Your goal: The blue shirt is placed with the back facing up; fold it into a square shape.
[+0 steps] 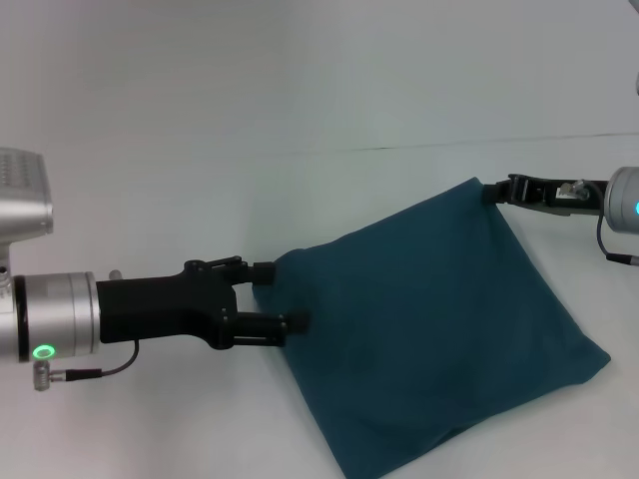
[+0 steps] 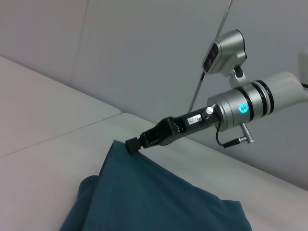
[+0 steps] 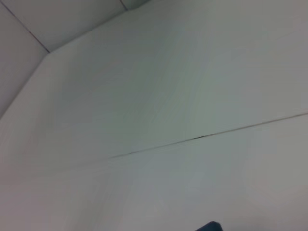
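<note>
Gripping blue shirt (image 1: 439,329) corner – right gripper (image 1: 491,192) – white table (image 1: 250,100)

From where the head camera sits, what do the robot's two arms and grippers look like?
Both arms end in silver cylindrical wrists with black bands and slim black cables. The left gripper is black and blocky, and its wrist has a green ring light. The right gripper is slim and black with a small white label, behind a wrist with a cyan light.
</note>
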Motion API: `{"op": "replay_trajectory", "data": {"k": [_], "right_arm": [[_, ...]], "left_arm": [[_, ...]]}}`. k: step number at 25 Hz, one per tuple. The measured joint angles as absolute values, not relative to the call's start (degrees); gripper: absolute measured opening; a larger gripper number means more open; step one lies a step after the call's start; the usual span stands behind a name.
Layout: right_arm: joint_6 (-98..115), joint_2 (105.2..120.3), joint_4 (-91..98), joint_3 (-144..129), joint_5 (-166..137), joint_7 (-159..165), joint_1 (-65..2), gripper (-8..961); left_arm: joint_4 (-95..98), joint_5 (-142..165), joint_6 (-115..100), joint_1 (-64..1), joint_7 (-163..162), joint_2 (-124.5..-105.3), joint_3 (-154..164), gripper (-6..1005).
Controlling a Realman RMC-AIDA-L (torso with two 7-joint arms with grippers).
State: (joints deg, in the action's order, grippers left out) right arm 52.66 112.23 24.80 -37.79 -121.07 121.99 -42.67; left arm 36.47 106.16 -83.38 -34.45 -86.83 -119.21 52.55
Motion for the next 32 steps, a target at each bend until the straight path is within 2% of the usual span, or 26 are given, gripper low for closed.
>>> {"op": "replay_trajectory", "data": {"k": [8, 12, 18, 21, 26, 32], "right_arm": [[48.14, 113.17, 25.29, -40.53, -120.99, 121.82, -42.78, 45], [46.98, 113.08, 26.79, -39.65, -120.72, 121.83, -41.96, 74], [49.78, 112.63, 28.26, -38.61, -120.59, 121.79, -40.90, 294], [51.25, 112.34, 28.75, -38.59, -120.65, 121.74, -40.49, 506], [53.84, 111.68, 30.42, -38.72, -120.86, 121.87, -39.45, 666], [56.74, 110.49, 31.01, -38.88, -120.93, 121.88, -38.41, 665]], "left_arm": [[36.13, 106.16, -80.03, -34.47, -87.32, -120.39, 51.31, 856], [35.64, 106.45, -75.27, -34.80, -90.15, -120.95, 51.42, 852], [34.08, 106.92, -68.49, -36.23, -97.40, -121.19, 52.08, 846], [33.71, 107.86, -66.07, -36.91, -101.99, -120.98, 52.33, 843], [33.71, 108.59, -63.98, -37.13, -109.25, -120.67, 52.41, 837], [33.92, 111.19, -63.76, -37.27, -116.35, -120.59, 52.40, 831]]}}
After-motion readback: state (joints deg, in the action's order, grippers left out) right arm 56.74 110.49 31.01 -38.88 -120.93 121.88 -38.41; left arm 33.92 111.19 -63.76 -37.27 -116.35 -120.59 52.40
